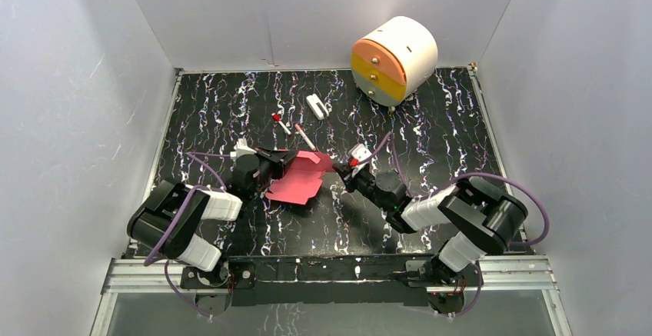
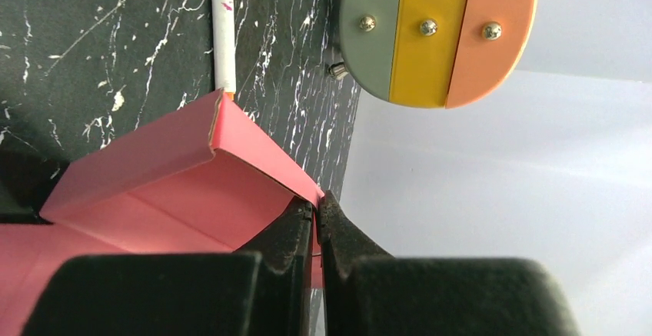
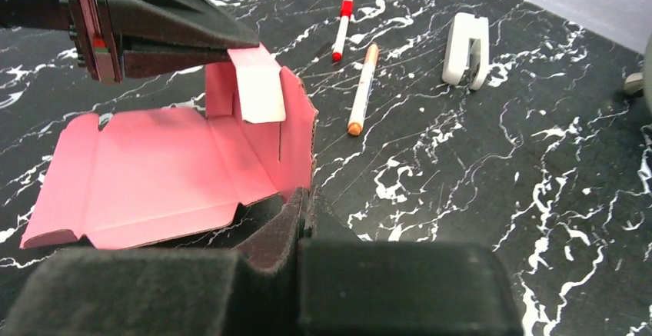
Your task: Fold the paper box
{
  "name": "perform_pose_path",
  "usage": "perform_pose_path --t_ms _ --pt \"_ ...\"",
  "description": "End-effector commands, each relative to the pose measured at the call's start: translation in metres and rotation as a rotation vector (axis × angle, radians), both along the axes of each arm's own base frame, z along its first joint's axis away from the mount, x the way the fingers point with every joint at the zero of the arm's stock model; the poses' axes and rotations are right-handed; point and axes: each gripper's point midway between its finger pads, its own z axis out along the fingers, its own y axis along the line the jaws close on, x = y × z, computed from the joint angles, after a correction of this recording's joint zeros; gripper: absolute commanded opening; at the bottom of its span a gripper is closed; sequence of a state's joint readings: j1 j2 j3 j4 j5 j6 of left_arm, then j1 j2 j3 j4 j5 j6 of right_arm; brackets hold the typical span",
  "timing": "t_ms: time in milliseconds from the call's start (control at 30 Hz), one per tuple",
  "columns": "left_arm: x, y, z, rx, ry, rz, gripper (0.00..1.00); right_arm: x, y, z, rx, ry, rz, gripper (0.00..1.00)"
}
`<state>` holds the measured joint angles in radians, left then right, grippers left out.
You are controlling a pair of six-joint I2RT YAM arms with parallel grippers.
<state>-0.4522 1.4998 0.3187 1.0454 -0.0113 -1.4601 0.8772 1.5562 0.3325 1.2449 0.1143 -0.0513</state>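
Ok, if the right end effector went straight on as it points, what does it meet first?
The box itself: the right end effector is shut on its raised wall and would shove that inward. Past it, probably the left end effector; depth unclear.

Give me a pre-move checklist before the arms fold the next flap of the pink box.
1. Left gripper shut on the paper box: ok.
2. Right gripper shut on the other end of the same wall: ok.
3. Wall between the grippers raised: ok.
4. Large panel folded up: not ok, it lies flat.
5. Orange-tipped pen clear of the box: ok, a gap shows.
6. Grips firm enough to hold: cannot tell.
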Motion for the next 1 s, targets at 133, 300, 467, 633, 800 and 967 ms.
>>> perform_pose_path --t_ms 133,300,467,633,800,967 --pt "-0.002 0.014 -0.022 0.112 0.026 0.006 0.0 0.019 -0.009 0.098 0.216 -0.192 -0.07 0.01" --pt "0.0 0.014 -0.019 0.131 0.004 0.003 0.0 0.025 -0.003 0.09 0.198 -0.177 -0.07 0.01" --pt "-0.002 0.015 -0.013 0.146 -0.022 -0.003 0.0 0.029 0.0 0.077 0.173 -0.156 -0.072 0.01" --pt "-0.004 0.014 -0.011 0.157 -0.028 -0.022 0.0 0.036 -0.003 0.04 0.102 -0.099 -0.09 0.01" --pt "-0.007 0.013 -0.016 0.154 -0.011 -0.044 0.0 0.043 0.006 0.008 0.045 -0.05 -0.086 0.01" --pt "-0.01 0.012 -0.019 0.153 -0.003 -0.068 0.0 0.034 0.018 -0.015 0.004 -0.015 -0.054 0.01"
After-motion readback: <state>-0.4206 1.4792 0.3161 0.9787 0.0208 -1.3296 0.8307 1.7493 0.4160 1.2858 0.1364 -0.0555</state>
